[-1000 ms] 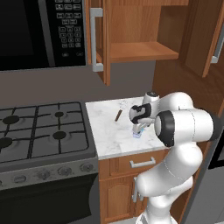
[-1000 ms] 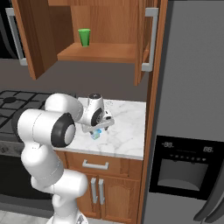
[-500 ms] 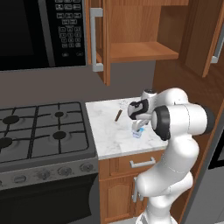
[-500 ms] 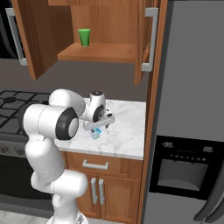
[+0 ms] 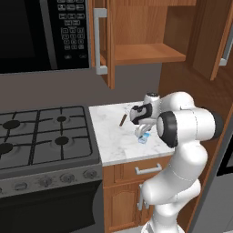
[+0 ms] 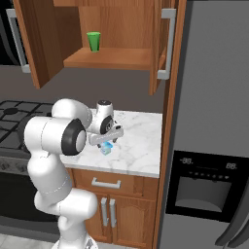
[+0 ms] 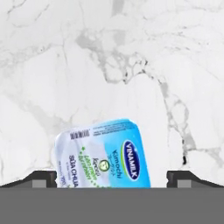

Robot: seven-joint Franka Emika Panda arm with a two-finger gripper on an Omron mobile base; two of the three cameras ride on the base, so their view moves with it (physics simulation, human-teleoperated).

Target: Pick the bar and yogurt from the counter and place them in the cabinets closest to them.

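Directly below my gripper, the yogurt stood on the counter, its printed lid facing up toward the hand camera. In the hand view the cup sat between my two fingertips, nearer the one at the view's left, with clear marble between the lid and the fingertip at the right. My fingers were spread wide, touching nothing and holding nothing.

The lid was a rounded rectangle. Its long axis ran roughly along the line joining my fingertips and was tilted slightly off that line, rising toward the view's right. I judged that the jaws would therefore close across the cup's longer dimension unless the hand rolled first, and that a small shift toward the view's left would centre it.

From the left base view, the yogurt stood near the front edge of the counter, just under the gripper. A thin dark brown stick lay farther back on the marble. The open cabinet hung above, and the right base view showed a green cup on its shelf.
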